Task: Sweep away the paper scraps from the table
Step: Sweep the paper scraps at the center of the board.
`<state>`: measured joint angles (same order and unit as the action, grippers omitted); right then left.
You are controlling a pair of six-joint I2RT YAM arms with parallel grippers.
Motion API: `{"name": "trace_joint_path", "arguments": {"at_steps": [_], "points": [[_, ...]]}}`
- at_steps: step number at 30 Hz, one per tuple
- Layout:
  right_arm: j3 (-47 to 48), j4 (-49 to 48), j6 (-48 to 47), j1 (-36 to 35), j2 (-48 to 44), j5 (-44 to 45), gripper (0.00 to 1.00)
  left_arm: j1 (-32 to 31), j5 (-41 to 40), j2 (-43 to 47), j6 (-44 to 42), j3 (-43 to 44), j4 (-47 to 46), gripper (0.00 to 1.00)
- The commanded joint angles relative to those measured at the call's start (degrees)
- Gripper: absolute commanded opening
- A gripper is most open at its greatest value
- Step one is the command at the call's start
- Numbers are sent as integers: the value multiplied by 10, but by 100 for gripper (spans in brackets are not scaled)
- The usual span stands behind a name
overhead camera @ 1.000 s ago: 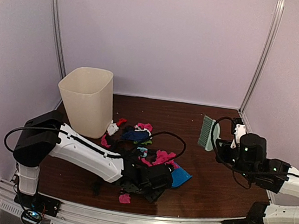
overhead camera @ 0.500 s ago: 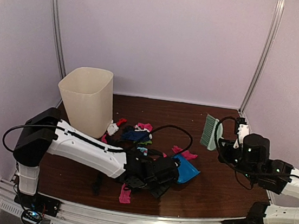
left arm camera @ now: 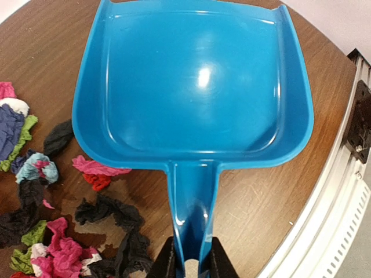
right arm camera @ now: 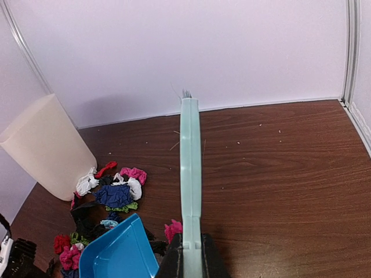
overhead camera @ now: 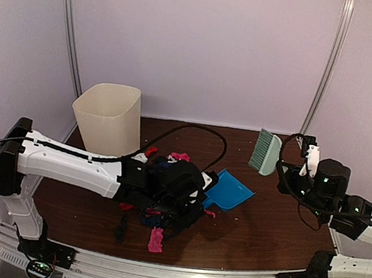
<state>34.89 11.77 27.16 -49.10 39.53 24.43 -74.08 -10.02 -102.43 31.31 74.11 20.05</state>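
Crumpled paper scraps (left arm camera: 61, 255), seemingly heaped, brown table (overhead camera: 266, 230)

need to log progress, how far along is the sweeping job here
Done: both tools are picked up. The left gripper is shut on the handle of the blue dustpan, the right gripper on the pale green brush. In hand: the dustpan sits empty beside the paper scraps. Left: all visible scraps are on the table, none swept in.
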Motion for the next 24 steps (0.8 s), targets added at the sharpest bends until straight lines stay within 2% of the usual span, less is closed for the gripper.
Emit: {"name": "trace_joint_path", "arguments": {"at_steps": [1,9,16,20,24], "points": [[29,-19,-9,2,2,-37,0,22,-47,70,-8,-30,6,14],[50,-40,22,3,55,-122,0,57,-161,191,21,-93,67,14],[47,-96,83,-9,176,-330,0,75,-243,255,52,-118,129,15],[50,-152,105,-60,255,-402,0,81,-266,285,58,-130,139,15],[76,-167,99,-122,326,-426,0,87,-284,301,66,-133,155,15]]}}
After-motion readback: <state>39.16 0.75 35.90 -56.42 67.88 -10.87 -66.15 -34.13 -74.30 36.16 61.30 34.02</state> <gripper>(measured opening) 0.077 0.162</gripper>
